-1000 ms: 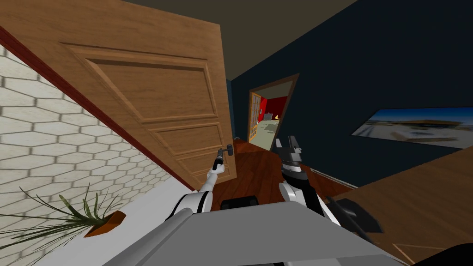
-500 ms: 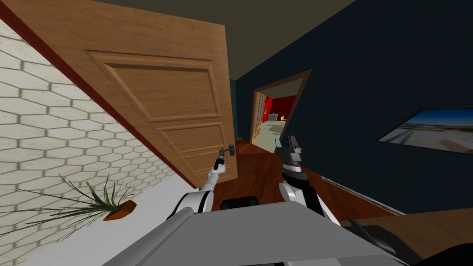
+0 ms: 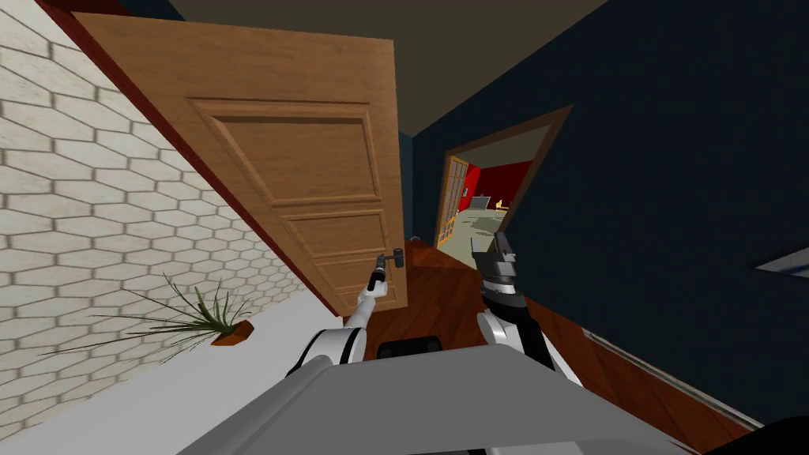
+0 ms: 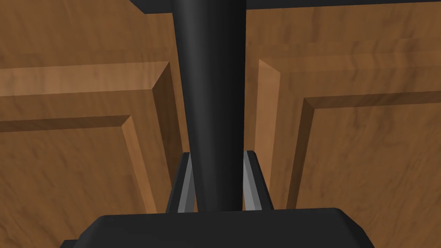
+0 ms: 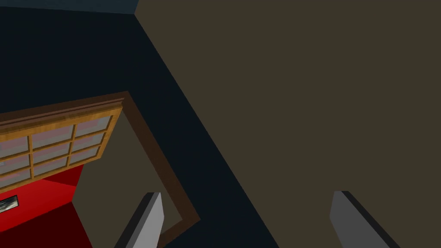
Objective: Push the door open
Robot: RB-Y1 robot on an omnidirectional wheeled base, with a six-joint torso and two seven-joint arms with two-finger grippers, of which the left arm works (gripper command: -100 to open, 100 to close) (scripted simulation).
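Dark blue walls (image 3: 671, 142) close in a hallway with a red-brown wood floor (image 3: 442, 304).

From the head view, a wall of white six-sided tiles (image 3: 95, 221) runs along the left side. A small green plant (image 3: 201, 316) in a brown pot sits near it. The big brown door (image 3: 316, 174) stands next to the tile wall and is swung partly open. It has sunken panels on its face. A dark door handle (image 3: 393, 257) sticks out low down, near the door's free edge. The left gripper (image 3: 382, 272) reaches up to the door handle and touches it. The right gripper (image 3: 491, 251) is held up beside it, well apart from the door. Far down the hall is another doorway (image 3: 490, 197) with a red wall behind it.

From the left wrist view, the door's brown wood is very close behind the claw. The door handle (image 4: 215, 99) is a thick black bar that runs out from between the two fingers (image 4: 184, 189). They press on its two sides, so this claw is narrow and holds the bar. One sunken panel lies on each side of the bar.

From the right wrist view, the two grey fingers (image 5: 148, 219) stand far apart, so this claw is wide.
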